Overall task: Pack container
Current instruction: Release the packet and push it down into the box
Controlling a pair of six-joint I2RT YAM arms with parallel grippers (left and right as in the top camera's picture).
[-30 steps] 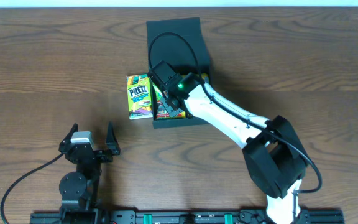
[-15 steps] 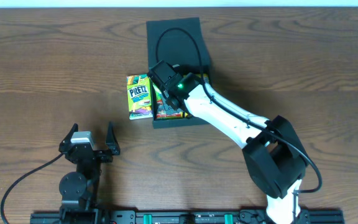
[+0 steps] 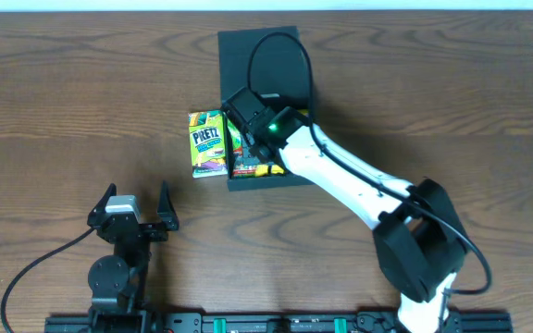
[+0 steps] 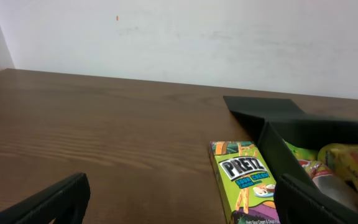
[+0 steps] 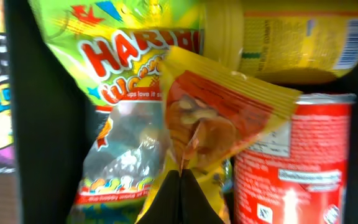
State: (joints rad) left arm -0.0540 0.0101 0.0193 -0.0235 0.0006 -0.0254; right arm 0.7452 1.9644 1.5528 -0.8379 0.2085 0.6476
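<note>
We are looking at the container (image 3: 248, 182), the dark square box, sitting on the table (image 3: 63, 92) around the middle. Its lid flap (image 3: 239, 55) is lying open and flat on the far side. The right gripper (image 5: 180, 186) is reaching down into the container from above. Its fingers are pressing together, pinching the lower tip of a yellow-orange packet (image 5: 222, 112) that is tilting over the other snacks. Around that packet we are seeing a Haribo bag (image 5: 120, 87) on the left, a red can (image 5: 291, 168) on the right and a yellow pack (image 5: 291, 37) at the top, all lying inside the container's dark walls. A Pretz box (image 3: 207, 143) is lying flat on the table just outside the container's left wall; we are not able to tell whether they are touching. The left gripper (image 3: 137, 199) is sitting well apart from all this, near the table's front edge. Its fingers are standing wide apart, and it is pointing toward the Pretz box and the container.
</note>
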